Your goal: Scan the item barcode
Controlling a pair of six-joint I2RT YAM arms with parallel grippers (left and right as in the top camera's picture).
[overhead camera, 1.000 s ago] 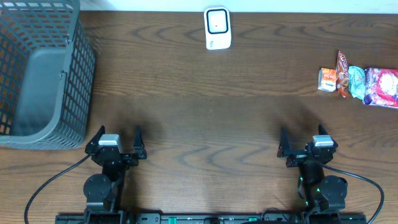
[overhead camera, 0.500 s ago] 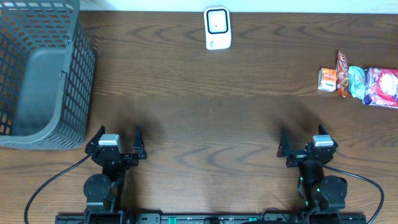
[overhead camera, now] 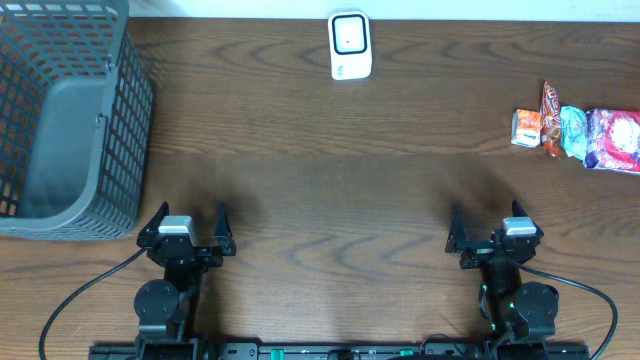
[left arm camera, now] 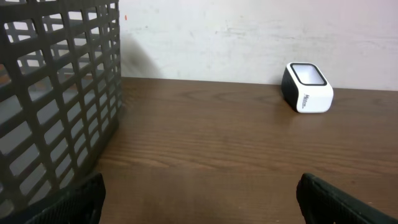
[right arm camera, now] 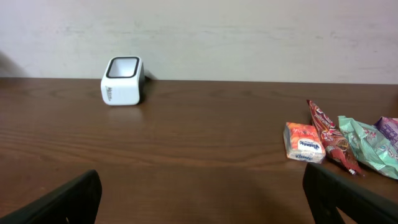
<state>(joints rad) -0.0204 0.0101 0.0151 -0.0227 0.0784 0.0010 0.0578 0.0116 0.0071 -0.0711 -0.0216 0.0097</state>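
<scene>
The white barcode scanner (overhead camera: pixel 349 46) stands at the table's far edge, seen also in the left wrist view as the scanner (left arm camera: pixel 306 88) and in the right wrist view as the scanner (right arm camera: pixel 122 81). Snack items lie at the far right: a small orange-and-white pack (overhead camera: pixel 526 127), a red packet (overhead camera: pixel 551 120), a teal packet (overhead camera: pixel 573 132) and a pink packet (overhead camera: pixel 615 140). My left gripper (overhead camera: pixel 190 216) and right gripper (overhead camera: pixel 486 222) rest near the front edge, both open and empty, far from the items. The orange pack (right arm camera: pixel 303 142) lies ahead and to the right of the right gripper (right arm camera: pixel 200 196).
A dark grey mesh basket (overhead camera: pixel 132 110) fills the far left corner; its wall (left arm camera: pixel 62 93) stands just left of the left gripper (left arm camera: pixel 200 199). Bare brown wood lies between the grippers and the scanner.
</scene>
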